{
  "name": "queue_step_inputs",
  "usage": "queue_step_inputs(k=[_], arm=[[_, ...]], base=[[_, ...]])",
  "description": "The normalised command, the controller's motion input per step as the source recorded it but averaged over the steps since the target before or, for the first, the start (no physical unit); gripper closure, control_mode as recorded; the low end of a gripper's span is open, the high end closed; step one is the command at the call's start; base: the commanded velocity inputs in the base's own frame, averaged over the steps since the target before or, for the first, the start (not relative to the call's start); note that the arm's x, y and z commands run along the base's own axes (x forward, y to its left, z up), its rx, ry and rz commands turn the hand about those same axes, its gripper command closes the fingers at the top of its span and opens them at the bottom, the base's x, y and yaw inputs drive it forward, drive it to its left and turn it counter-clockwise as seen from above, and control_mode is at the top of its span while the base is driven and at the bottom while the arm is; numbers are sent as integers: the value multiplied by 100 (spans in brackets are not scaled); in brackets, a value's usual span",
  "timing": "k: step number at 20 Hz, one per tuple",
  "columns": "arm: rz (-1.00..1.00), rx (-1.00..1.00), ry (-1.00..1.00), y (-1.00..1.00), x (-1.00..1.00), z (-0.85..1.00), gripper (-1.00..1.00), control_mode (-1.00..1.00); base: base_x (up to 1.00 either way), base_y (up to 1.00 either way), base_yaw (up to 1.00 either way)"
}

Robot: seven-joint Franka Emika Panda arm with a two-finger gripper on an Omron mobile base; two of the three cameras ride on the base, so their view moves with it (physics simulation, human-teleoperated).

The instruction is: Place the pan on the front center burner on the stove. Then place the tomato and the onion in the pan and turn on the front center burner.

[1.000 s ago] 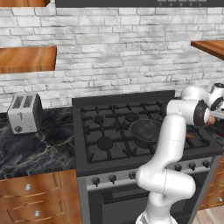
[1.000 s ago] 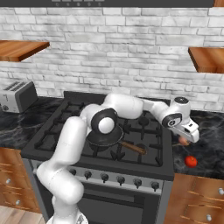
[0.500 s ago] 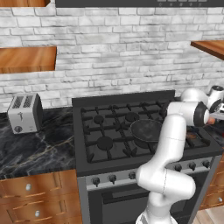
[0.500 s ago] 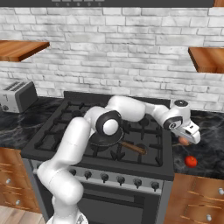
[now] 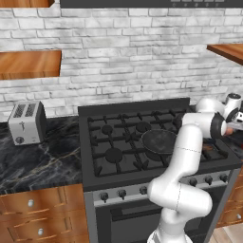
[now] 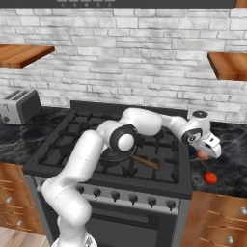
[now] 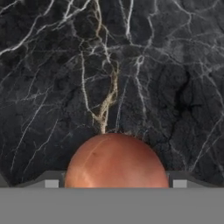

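The pan (image 6: 118,154) sits on the stove (image 6: 58,149) at the front centre burner, handle pointing toward the right counter (image 6: 226,140). Over half a second the gripper (image 6: 208,153) has sunk slightly onto the onion (image 7: 116,161), which lies between its fingers; whether they grip it cannot be told. The tomato (image 6: 210,178) waits nearer the counter's front edge. Judged: the onion pick-up is beginning.
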Motion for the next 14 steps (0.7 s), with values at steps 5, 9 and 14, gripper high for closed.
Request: queue_step_inputs(k=[5, 9, 14], arm=[[0, 0, 0, 9, -26, 15, 100, -100], [0, 0, -6, 41, -60, 62, 100, -100], [0, 0, -6, 71, -50, 61, 100, -100]], base=[[0, 0, 0], [0, 0, 0], [0, 0, 0]])
